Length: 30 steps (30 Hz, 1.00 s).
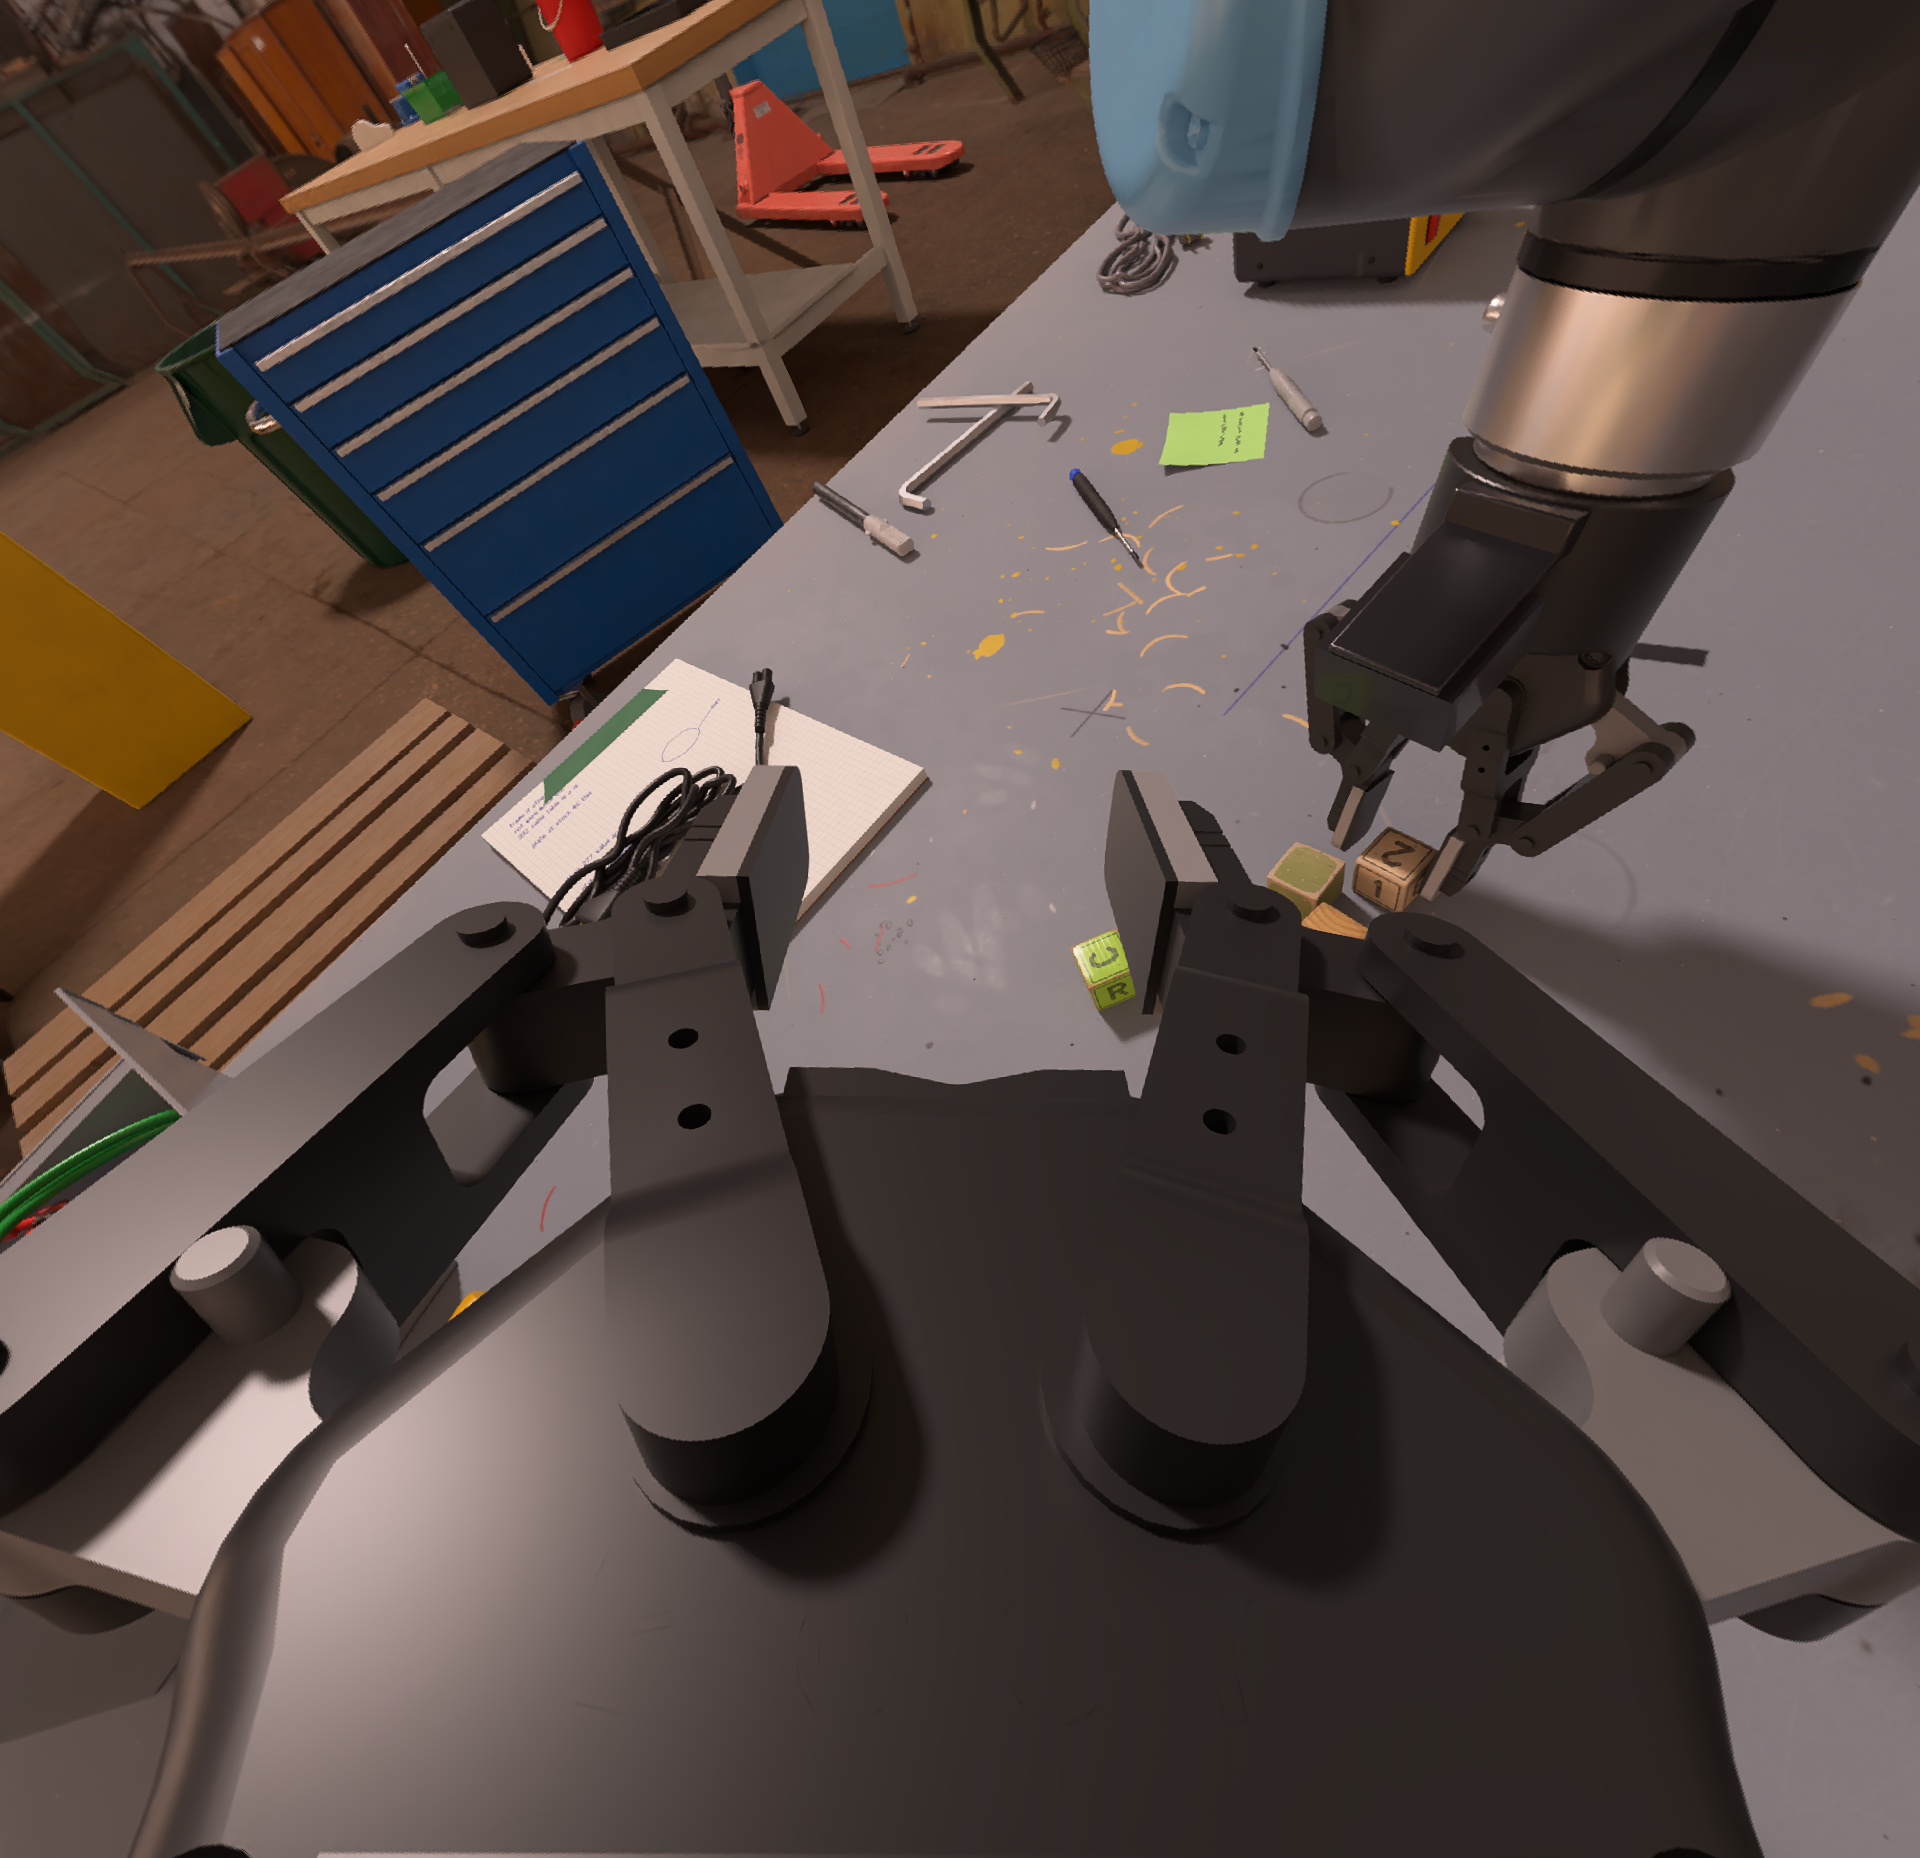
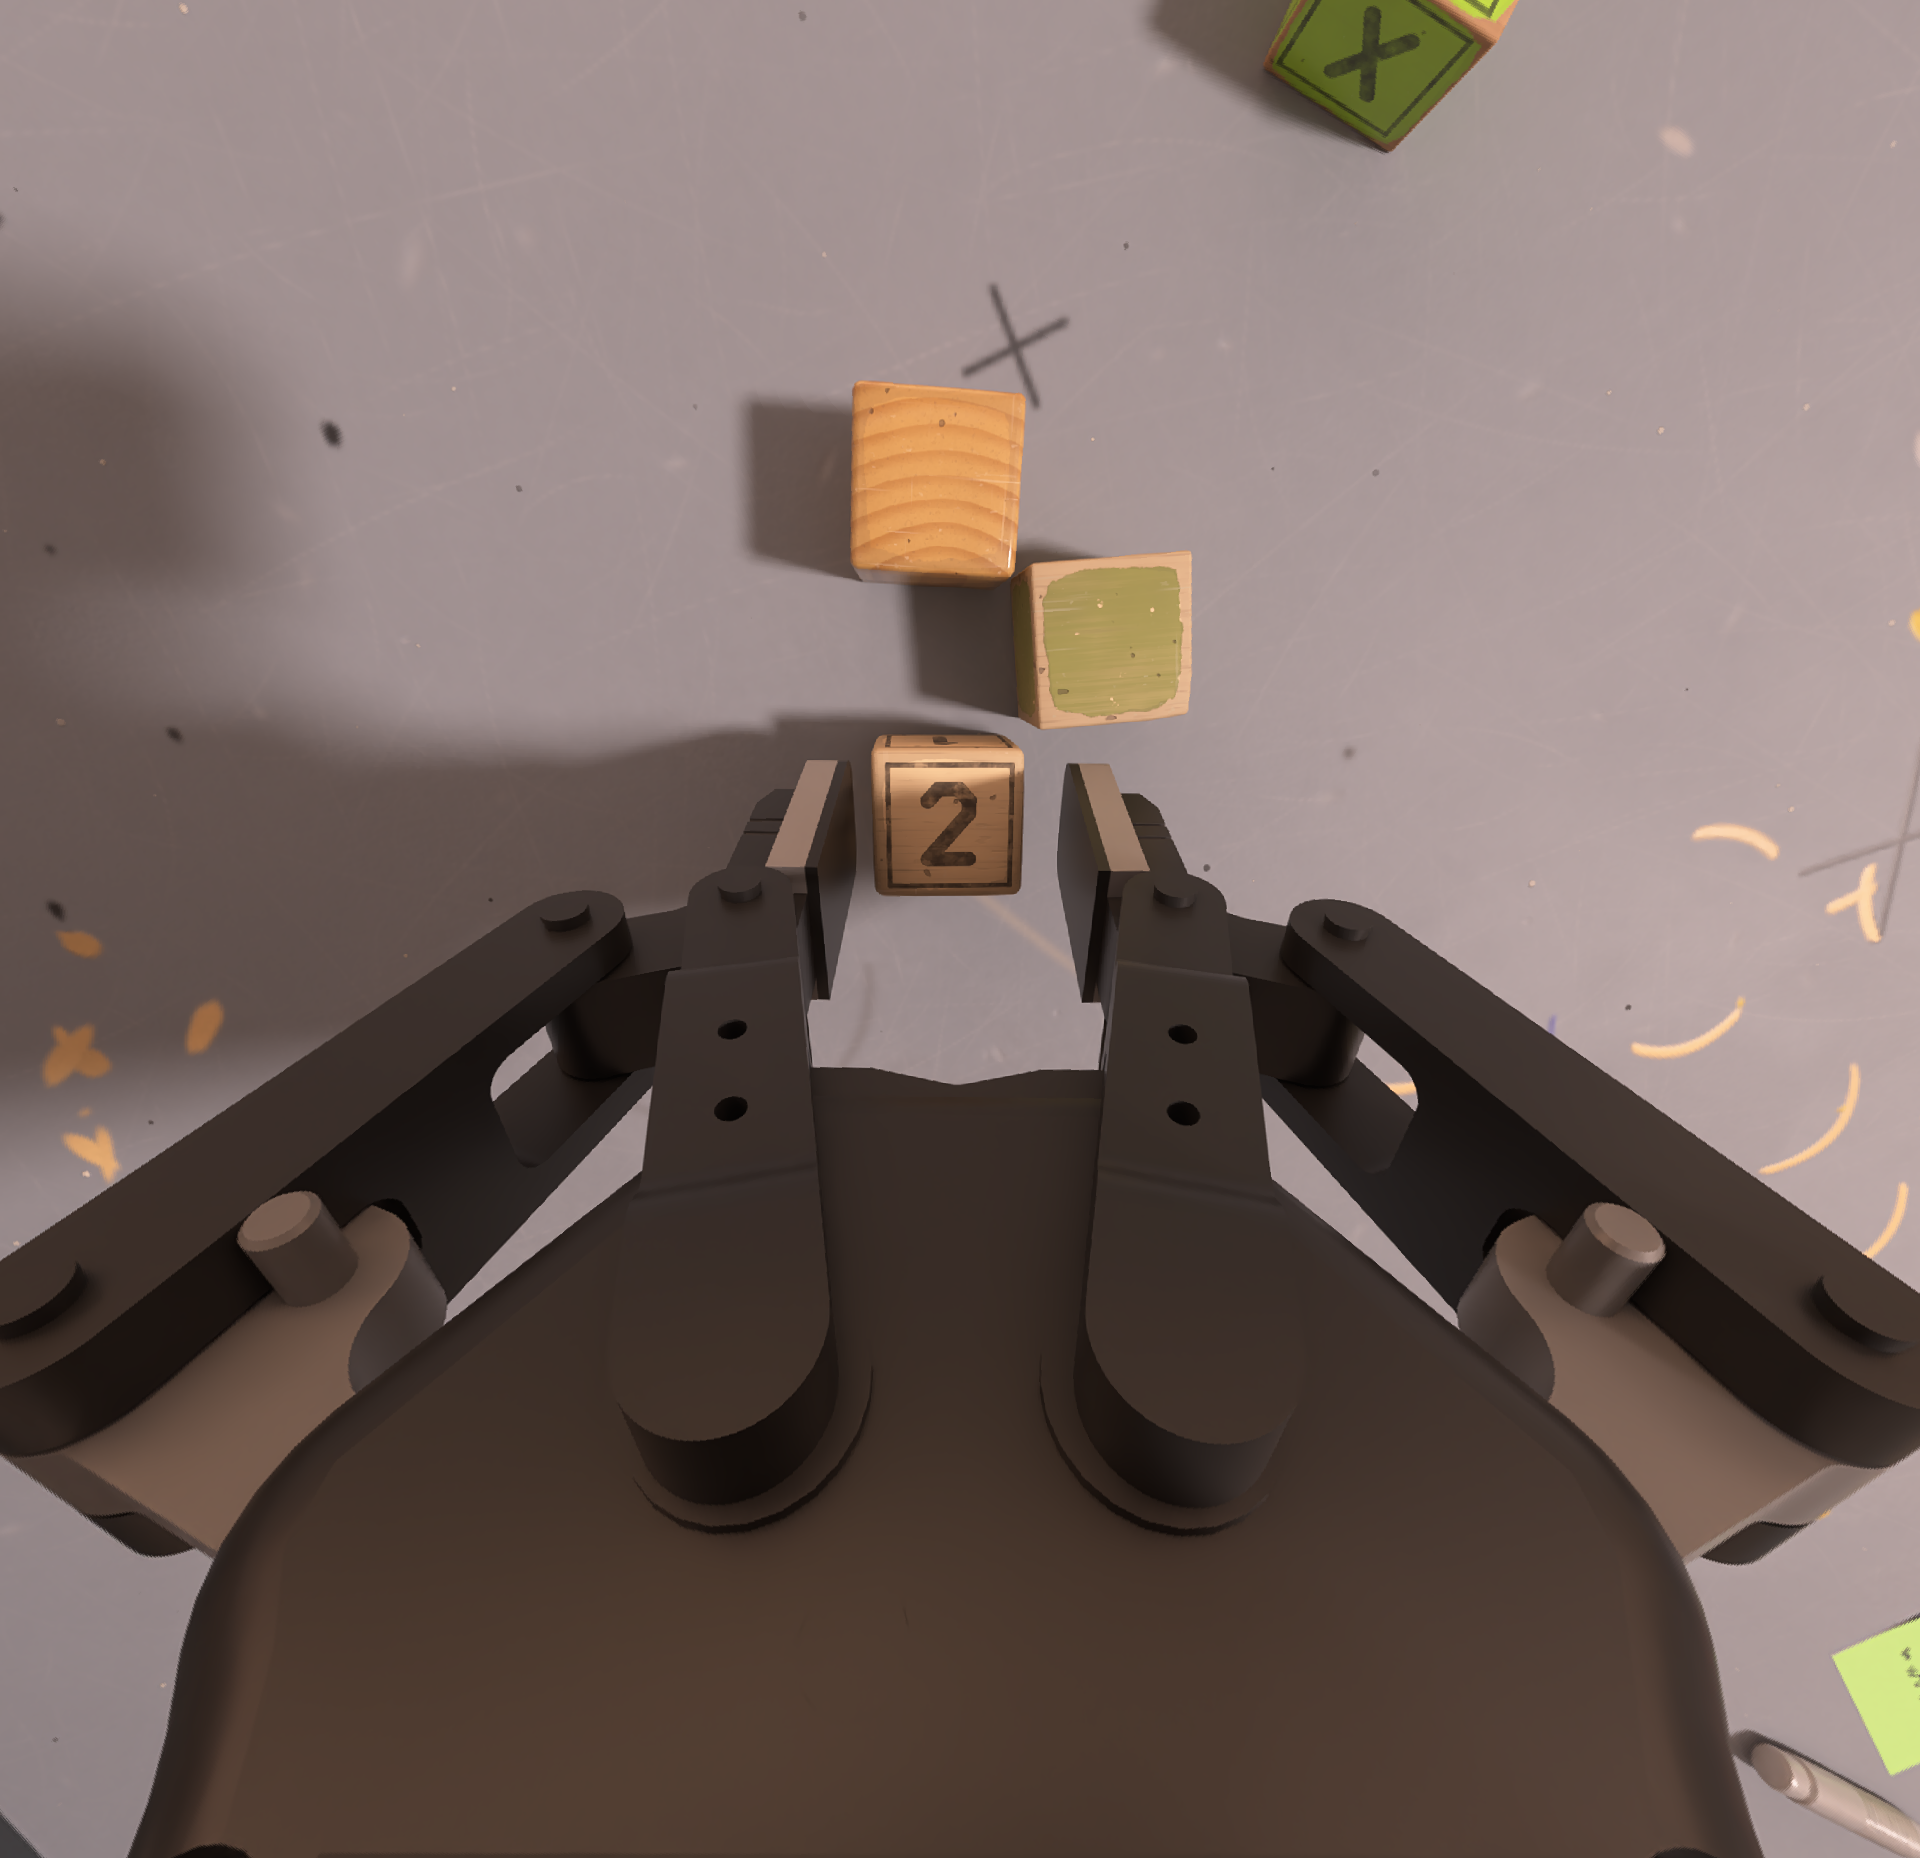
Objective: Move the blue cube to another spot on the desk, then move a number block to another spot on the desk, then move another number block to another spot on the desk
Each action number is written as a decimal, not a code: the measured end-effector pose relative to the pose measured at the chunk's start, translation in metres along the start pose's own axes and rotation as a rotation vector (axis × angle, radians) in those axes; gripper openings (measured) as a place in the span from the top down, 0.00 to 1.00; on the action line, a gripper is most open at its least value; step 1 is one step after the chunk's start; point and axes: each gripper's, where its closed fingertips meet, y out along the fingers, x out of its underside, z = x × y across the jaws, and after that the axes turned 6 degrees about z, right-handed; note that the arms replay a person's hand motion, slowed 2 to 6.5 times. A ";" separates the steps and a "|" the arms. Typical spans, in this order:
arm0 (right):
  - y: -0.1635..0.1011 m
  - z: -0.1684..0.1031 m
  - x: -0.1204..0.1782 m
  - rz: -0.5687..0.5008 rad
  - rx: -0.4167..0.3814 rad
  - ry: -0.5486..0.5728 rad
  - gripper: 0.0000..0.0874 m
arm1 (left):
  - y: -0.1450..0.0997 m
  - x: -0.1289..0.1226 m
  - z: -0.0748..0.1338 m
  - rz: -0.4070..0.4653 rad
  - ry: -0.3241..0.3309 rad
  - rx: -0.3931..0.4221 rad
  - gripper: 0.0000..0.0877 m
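Note:
A wooden number block (image 2: pixel 948 821) with a dark digit on top sits on the grey desk (image 2: pixel 416 250). My right gripper (image 2: pixel 953 769) is open and straddles it, with a small gap on each side. In the left wrist view the same block (image 1: pixel 1387 878) sits between the right gripper's (image 1: pixel 1401 852) fingertips. My left gripper (image 1: pixel 956 785) is open and empty above the desk, with a bright green letter block (image 1: pixel 1107 969) by its right finger. No blue cube shows in either view.
A plain wooden block (image 2: pixel 935 478) and a green-painted block (image 2: pixel 1107 639) lie just beyond the number block. A notepad (image 1: pixel 831 769), black cable (image 1: pixel 644 832), hex keys (image 1: pixel 966 437), screwdriver (image 1: pixel 1107 515) and green sticky note (image 1: pixel 1216 435) lie farther off. The desk edge runs along the left.

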 end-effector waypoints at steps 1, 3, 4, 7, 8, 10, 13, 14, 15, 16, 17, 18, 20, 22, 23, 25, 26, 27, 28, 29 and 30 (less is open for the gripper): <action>0.000 0.000 0.000 -0.001 0.000 0.000 0.59 | 0.000 0.000 0.000 0.000 0.000 0.000 0.41; 0.001 0.000 0.000 -0.002 -0.001 0.000 0.59 | 0.000 0.000 0.000 -0.002 0.001 0.001 0.41; 0.001 0.000 0.000 -0.002 -0.002 0.000 0.59 | 0.000 0.000 0.000 -0.002 0.001 0.001 0.41; 0.001 -0.001 0.000 -0.004 -0.003 0.000 0.60 | 0.001 0.001 0.001 -0.004 0.002 0.001 0.41; 0.001 -0.001 0.000 -0.004 -0.004 0.000 0.61 | 0.001 0.001 0.001 -0.004 0.002 0.001 0.41; 0.002 -0.001 0.001 -0.004 -0.005 0.000 0.61 | 0.001 0.001 0.001 -0.005 0.003 0.001 0.41; 0.002 -0.001 0.001 -0.005 -0.007 0.001 0.62 | 0.001 0.001 0.001 -0.006 0.004 0.002 0.41; 0.002 -0.001 0.001 -0.005 -0.007 0.001 0.62 | 0.001 0.001 0.001 -0.007 0.004 0.002 0.41; 0.002 -0.001 0.001 -0.006 -0.008 0.001 0.62 | 0.001 0.001 0.001 -0.007 0.004 0.002 0.41; 0.003 -0.001 0.001 -0.006 -0.008 0.001 0.63 | 0.001 0.001 0.001 -0.008 0.005 0.002 0.41; 0.003 -0.001 0.001 -0.007 -0.009 0.001 0.63 | 0.002 0.001 0.001 -0.008 0.005 0.002 0.41; 0.003 -0.001 0.001 -0.007 -0.009 0.001 0.63 | 0.002 0.001 0.001 -0.008 0.005 0.002 0.41; 0.003 -0.001 0.002 -0.009 -0.009 0.001 0.64 | 0.002 0.001 0.002 -0.009 0.006 0.002 0.41; 0.003 -0.001 0.002 -0.010 -0.010 0.001 0.65 | 0.002 0.002 0.002 -0.009 0.007 0.003 0.41; 0.003 -0.001 0.002 -0.011 -0.010 0.000 0.65 | 0.002 0.002 0.002 -0.010 0.007 0.003 0.41; 0.003 -0.002 0.002 -0.012 -0.011 0.000 0.66 | 0.002 0.002 0.002 -0.010 0.008 0.003 0.41; 0.003 -0.002 0.002 -0.012 -0.011 -0.001 0.68 | 0.002 0.002 0.002 -0.011 0.008 0.003 0.41; 0.003 -0.002 0.002 -0.013 -0.012 -0.001 0.69 | 0.002 0.002 0.002 -0.011 0.008 0.004 0.41; 0.003 -0.002 0.002 -0.013 -0.012 -0.001 0.71 | 0.002 0.002 0.002 -0.012 0.008 0.004 0.41; 0.003 -0.002 0.002 -0.012 -0.012 -0.001 0.71 | 0.002 0.002 0.002 -0.012 0.008 0.004 0.41; 0.003 -0.002 0.002 -0.012 -0.013 -0.001 0.71 | 0.002 0.002 0.002 -0.012 0.008 0.004 0.41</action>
